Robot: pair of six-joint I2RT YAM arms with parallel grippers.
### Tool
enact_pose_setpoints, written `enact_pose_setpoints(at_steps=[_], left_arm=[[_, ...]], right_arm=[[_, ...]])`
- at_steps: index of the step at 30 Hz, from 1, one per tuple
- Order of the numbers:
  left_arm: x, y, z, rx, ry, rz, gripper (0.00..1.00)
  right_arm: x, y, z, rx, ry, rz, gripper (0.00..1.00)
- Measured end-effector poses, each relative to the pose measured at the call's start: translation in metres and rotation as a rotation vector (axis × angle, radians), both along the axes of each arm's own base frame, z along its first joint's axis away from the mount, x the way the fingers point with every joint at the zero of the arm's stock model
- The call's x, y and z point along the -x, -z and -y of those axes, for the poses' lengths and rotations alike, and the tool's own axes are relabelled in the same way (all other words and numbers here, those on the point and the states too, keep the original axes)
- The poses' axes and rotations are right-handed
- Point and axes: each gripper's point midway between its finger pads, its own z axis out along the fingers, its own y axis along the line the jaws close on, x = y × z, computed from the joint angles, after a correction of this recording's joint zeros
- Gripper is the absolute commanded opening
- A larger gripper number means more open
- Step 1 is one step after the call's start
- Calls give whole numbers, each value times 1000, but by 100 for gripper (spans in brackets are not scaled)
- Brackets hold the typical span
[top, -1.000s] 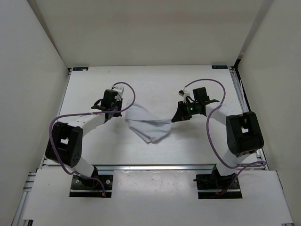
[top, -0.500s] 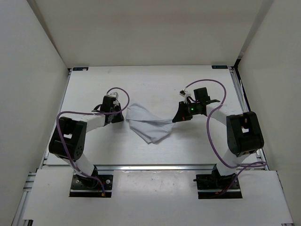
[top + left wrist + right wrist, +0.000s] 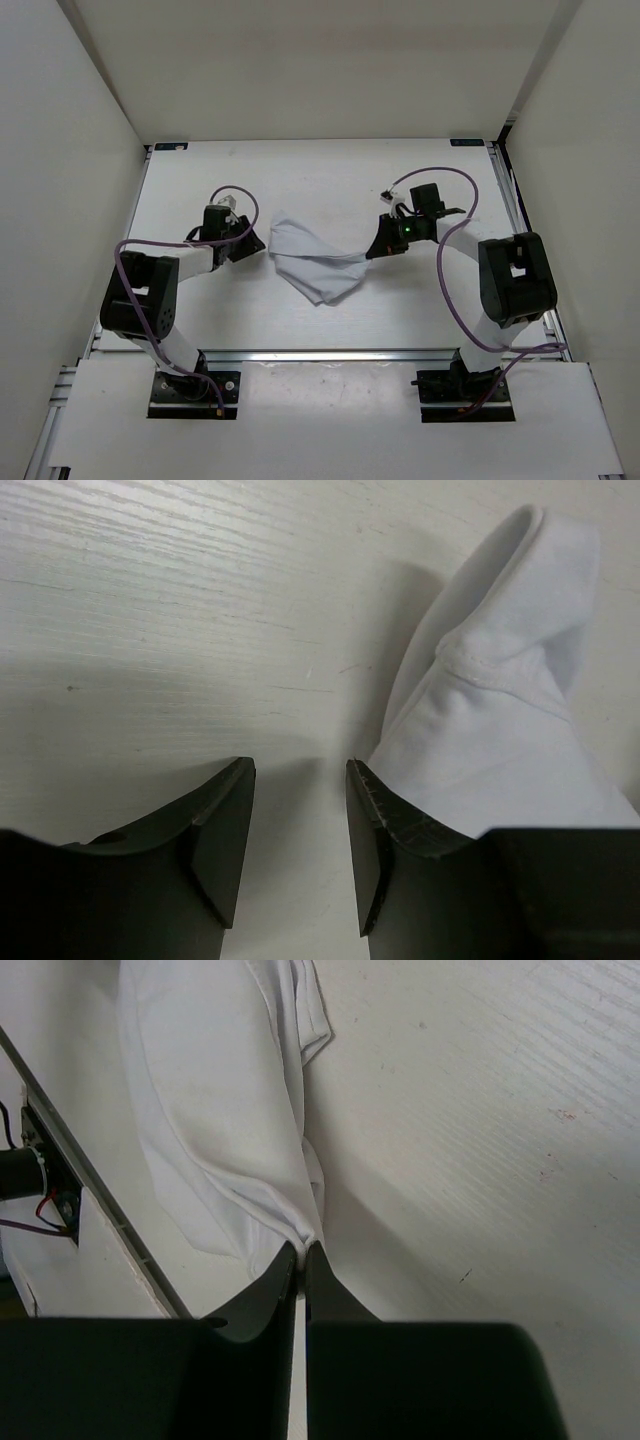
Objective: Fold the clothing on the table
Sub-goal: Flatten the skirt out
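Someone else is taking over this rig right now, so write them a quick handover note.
Left gripper: open, holding nothing, beside the clothing's left end.
Right gripper: shut, pinching an edge of the clothing.
Clothing: mid-table, rumpled, one end drawn out toward the right gripper.
Done: no neat fold shows yet.
Left: probably regrasp the left end, fold it over, then release.

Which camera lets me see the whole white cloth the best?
The top camera: the whole clothing shows there, on the table between both arms. The left wrist view shows only one bunched end beside the left gripper, jaws open. The right wrist view shows part of it, pinched in the right gripper.
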Motion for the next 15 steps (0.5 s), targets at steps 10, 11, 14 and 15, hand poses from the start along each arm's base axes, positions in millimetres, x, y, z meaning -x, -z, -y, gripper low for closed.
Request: enact_pose_setpoints(at_steps=[10,11,14,15], left_arm=[[-2,-11,16,173,-3,0,52],[-3,-14,15,192,-11,2,52],[-7,-21,20,242,-14,15,52],[-7,-24,24,260,-11,20,52]], right_arm=[[-9,-1,-4,5,-6,-14,0],[-9,-1,-4,5,-6,-14,1],[-9,-1,-4,6,-7,-16,0],[-9,-1,-4,6,-7,-17,0]])
